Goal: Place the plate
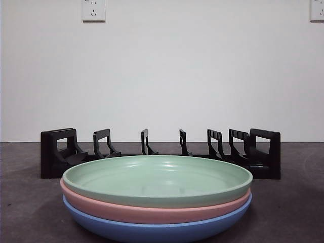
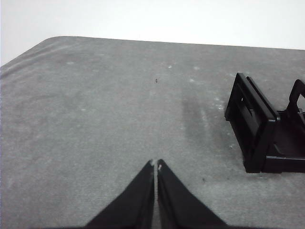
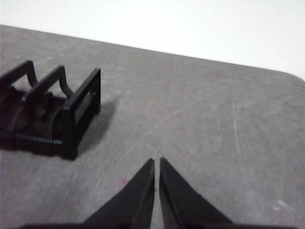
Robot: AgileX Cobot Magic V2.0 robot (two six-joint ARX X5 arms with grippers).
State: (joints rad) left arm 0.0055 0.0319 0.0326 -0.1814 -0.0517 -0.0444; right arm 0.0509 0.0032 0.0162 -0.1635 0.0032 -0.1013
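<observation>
Both pairs of jaws are pressed together with nothing between them. Seen from its wrist camera, the left gripper (image 2: 156, 164) hangs over bare grey table (image 2: 105, 119), its two black tips meeting in a thin seam. The right gripper (image 3: 157, 162) looks the same, clenched on empty air above the tabletop. Neither arm reaches into the front view.

From the front, three plates sit stacked close to the camera, nested one in another. A green plate (image 1: 157, 179) is on top, a pink plate (image 1: 152, 211) is under it, and a blue plate (image 1: 152, 230) is at the bottom, resting on the table. The green one's bowl holds nothing.

Just behind the stack stands a black dish rack (image 1: 162, 152), long and low, with upright dividers spaced along it and a taller block at each end. None of its slots holds a plate. The stack hides the rack's lower middle from the front camera.

Each wrist camera catches one end of the rack, well apart from that gripper's tips, with open table between them. A plain white wall (image 1: 162, 76) backs the scene. Two white wall sockets (image 1: 93, 10) are high up on it, one toward each upper corner.
</observation>
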